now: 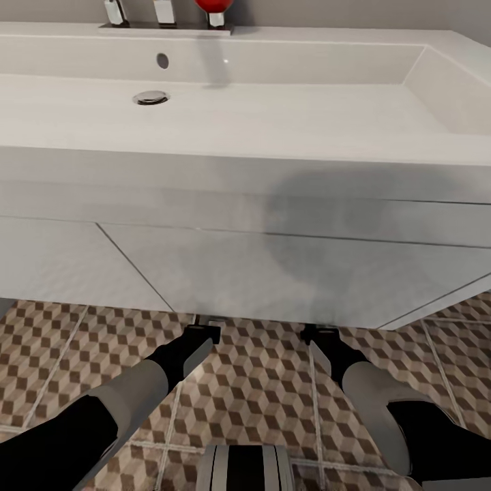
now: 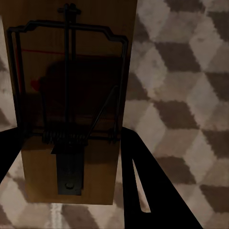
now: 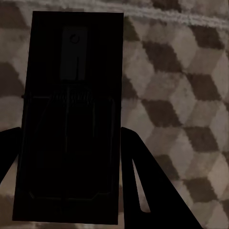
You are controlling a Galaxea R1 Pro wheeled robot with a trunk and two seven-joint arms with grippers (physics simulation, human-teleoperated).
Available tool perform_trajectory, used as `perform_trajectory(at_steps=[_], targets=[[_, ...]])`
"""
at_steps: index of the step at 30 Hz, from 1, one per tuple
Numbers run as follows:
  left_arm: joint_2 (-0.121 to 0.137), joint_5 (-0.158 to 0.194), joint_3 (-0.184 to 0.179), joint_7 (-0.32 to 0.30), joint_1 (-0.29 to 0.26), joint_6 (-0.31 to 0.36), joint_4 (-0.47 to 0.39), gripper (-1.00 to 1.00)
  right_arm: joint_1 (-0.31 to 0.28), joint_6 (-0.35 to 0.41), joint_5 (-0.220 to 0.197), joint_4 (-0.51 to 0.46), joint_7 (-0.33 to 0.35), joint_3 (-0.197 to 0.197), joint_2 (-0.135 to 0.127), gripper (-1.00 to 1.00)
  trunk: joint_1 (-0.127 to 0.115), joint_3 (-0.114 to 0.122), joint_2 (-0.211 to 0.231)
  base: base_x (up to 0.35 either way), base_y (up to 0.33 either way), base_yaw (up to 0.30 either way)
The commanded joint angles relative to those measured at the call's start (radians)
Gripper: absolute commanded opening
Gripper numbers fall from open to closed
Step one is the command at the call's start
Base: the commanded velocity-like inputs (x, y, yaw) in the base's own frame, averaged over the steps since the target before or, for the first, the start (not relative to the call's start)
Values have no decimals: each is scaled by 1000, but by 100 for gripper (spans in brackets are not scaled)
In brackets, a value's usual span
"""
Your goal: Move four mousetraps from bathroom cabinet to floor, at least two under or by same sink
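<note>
Reaching low over the bathroom floor (image 1: 259,389), both arms carry cargo: the left gripper (image 1: 203,333) is clamped on a mousetrap (image 2: 71,105), and the right gripper (image 1: 320,334) pinches a second mousetrap (image 3: 71,119) — neither set down yet. Just beyond stands the white vanity (image 1: 273,273), topped by the sink (image 1: 225,116). Two traps are nearly placed — the other two seemingly remain.
</note>
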Motion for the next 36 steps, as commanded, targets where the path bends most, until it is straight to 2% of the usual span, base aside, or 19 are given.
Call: perform_trajectory(at_steps=[1, 7, 14, 21, 36], targets=[[0, -3, 0, -1, 0, 2, -1, -100, 0, -1, -2, 0, 1, 0, 0, -100, 0, -2, 0, 0, 0, 0], [-2, -4, 0, 2, -1, 5, -17, -100, 0, 0, -2, -21, 3, -1, -4, -100, 0, -11, 0, 0, 0, 0], [-1, -4, 1, 6, -37, 7, -22, -100, 0, 1, -3, -47, 5, 2, -6, -100, 0, -22, 0, 0, 0, 0], [0, -4, 3, 5, -44, 5, -23, -100, 0, 2, 1, -64, 4, 3, -4, -100, 0, -33, 0, 0, 0, 0], [-12, -4, 5, 5, -60, 2, -31, -100, -1, 10, 2, -165, 2, 3, -2, -100, 0, -35, 0, 0, 0, 0]])
